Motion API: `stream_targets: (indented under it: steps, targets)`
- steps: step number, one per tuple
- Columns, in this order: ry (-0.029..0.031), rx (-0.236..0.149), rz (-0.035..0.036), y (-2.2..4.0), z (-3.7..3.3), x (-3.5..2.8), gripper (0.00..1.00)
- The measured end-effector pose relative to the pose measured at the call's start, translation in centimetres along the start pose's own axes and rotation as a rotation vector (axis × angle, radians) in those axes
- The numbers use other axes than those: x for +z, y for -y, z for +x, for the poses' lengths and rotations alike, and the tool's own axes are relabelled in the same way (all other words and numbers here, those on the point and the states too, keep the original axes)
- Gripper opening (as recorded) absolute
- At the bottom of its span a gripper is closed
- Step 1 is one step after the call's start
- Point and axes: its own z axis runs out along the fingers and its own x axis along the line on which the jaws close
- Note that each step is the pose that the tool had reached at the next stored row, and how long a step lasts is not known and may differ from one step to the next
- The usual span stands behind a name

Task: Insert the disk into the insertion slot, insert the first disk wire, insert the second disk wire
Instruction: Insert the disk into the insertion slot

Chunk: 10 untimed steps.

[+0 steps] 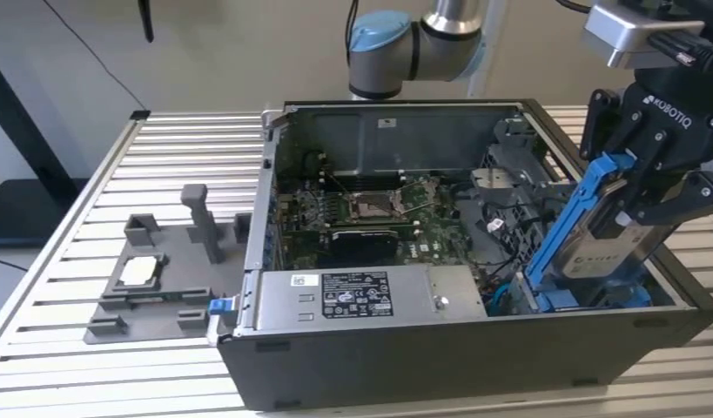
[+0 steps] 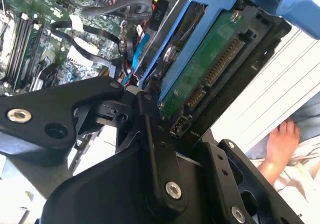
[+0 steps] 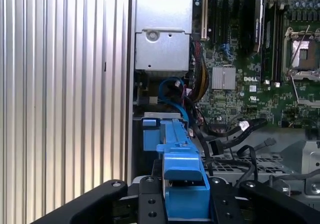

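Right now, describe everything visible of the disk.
The disk is a flat silver-grey drive with a pale label, clipped in a bright blue plastic carrier. The second wrist view shows its green circuit board and connector edge. It stands steeply tilted on end, with its lower end down inside the open computer case at the exterior view's right. The end effector is shut on its upper part.

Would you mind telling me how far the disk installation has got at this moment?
Done: the disk is picked up, clamped in the tool. In hand: it hangs tilted over the case, its lower end at the insertion slot, not yet seated. Left: both wires; the disk's connector is bare, and loose black cables lie inside the case.
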Motion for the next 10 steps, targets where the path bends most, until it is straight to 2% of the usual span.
stream_targets:
  steps: [5, 10]
  targets:
    - [0.0113, 0.001, 0.0006, 0.05, 0.0, 0.3, 0.33]
    - [0.0162, 0.004, 0.001, 0.14, 0.01, 0.84, 0.33]
